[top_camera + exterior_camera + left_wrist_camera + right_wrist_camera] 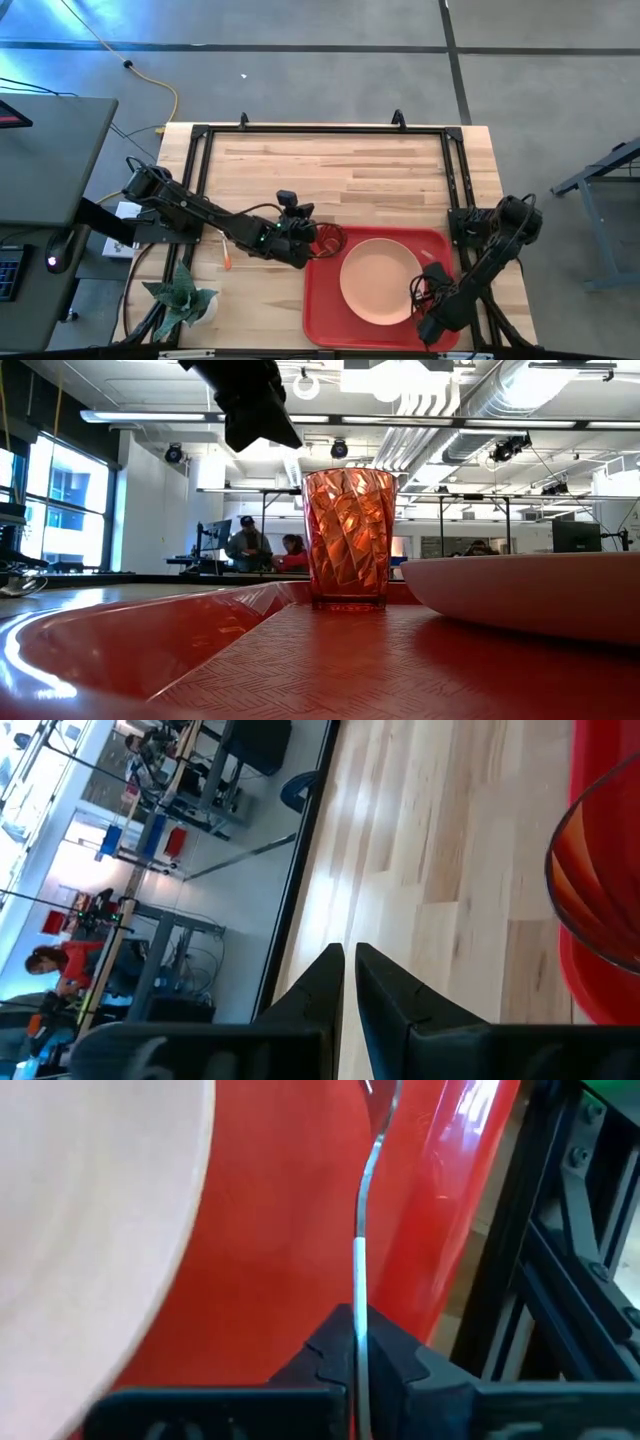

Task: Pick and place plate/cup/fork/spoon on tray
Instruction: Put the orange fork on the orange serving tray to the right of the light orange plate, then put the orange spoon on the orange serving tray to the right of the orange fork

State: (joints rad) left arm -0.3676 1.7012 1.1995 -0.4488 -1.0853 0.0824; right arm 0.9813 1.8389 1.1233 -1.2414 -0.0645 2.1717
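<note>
We held the right gripper (pixel 357 1365) clenched on a utensil (pixel 362 1240) low over the tray (pixel 300 1250) beside the plate (pixel 90 1210); lower, then release. Left gripper (pixel 348 982) shut, empty, beside the cup (pixel 329 238).

Far half of the light wooden table (pixel 330 165) is open. The flat red plastic tray (pixel 325 310) is crowded: round peach-pink plate (pixel 378 280) mid-tray, translucent orange-red tumbler (pixel 329 238) in its far-left corner, left gripper (pixel 297 240) just beside it. Right gripper (pixel 432 300) blocks the tray's right strip.
</note>
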